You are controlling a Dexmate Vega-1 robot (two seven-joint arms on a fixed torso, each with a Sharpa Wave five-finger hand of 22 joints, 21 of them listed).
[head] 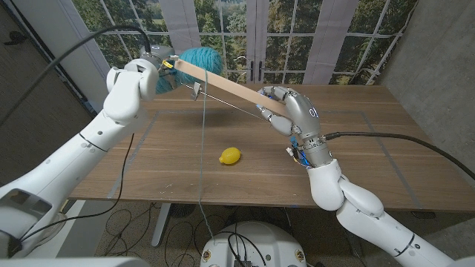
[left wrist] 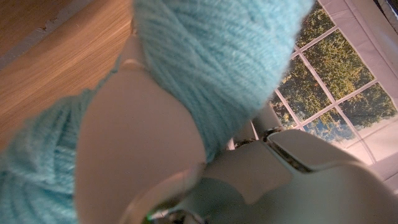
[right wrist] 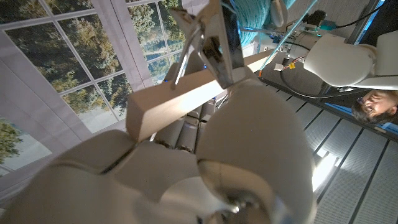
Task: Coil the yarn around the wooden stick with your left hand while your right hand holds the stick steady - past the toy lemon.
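Note:
A pale wooden stick (head: pixel 230 85) slants in the air above the table, its lower end gripped by my right hand (head: pixel 286 107). My left hand (head: pixel 145 74) is raised at the stick's far upper end and holds the teal yarn ball (head: pixel 199 61), which looms close in the left wrist view (left wrist: pixel 217 62) against my fingers (left wrist: pixel 137 143). A thin strand (head: pixel 204 156) hangs from near a metal clip (head: pixel 195 90) on the stick down past the table's front edge. The toy lemon (head: pixel 231 156) lies on the table below the stick. The right wrist view shows the stick (right wrist: pixel 180 99) crossing my hand (right wrist: pixel 249 143).
The wooden table (head: pixel 371 141) runs wide to both sides of the lemon. Tall windows stand behind it. Black cables trail from both arms. A person (right wrist: pixel 373 106) shows at the edge of the right wrist view, beside my left arm (right wrist: pixel 342 56).

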